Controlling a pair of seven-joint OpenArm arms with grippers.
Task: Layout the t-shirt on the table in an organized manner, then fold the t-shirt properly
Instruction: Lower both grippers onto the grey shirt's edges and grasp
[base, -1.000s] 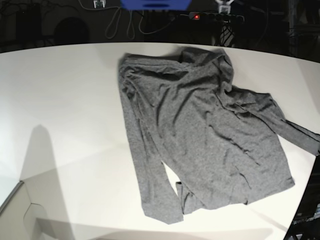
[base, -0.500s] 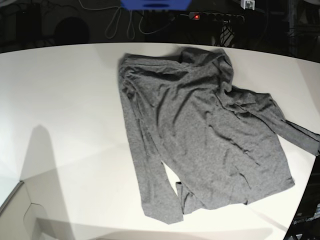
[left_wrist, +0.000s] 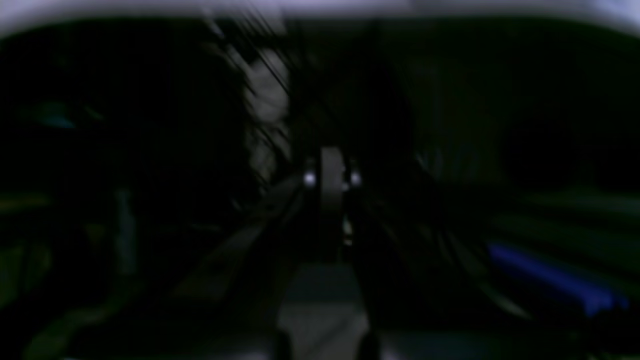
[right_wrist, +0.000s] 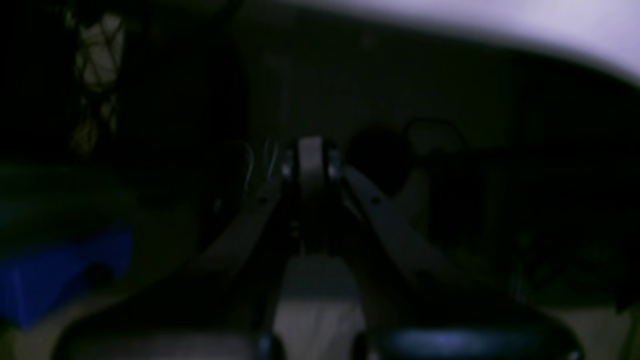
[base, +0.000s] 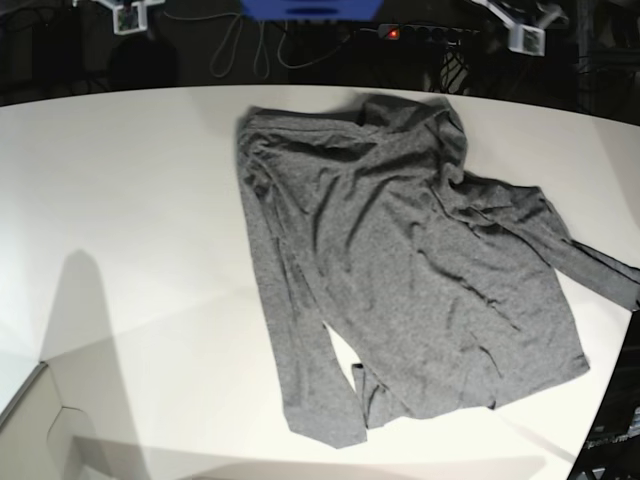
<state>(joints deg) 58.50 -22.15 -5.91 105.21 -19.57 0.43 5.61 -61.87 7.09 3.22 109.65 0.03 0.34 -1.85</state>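
1. The left gripper (base: 525, 38) is seen past the table's far edge toward the right corner, its jaws pressed together on nothing.
2. The right gripper (base: 127, 17) is likewise held beyond the far edge toward the left corner, jaws together and empty.
3. The t-shirt (base: 400, 270) is spread rumpled on the table (base: 130, 220), right of centre; its long axis runs from the far edge to the near edge, with one sleeve trailing over the right edge.
4. The shirt lies nearward of both grippers; the left arm is judged the nearer.
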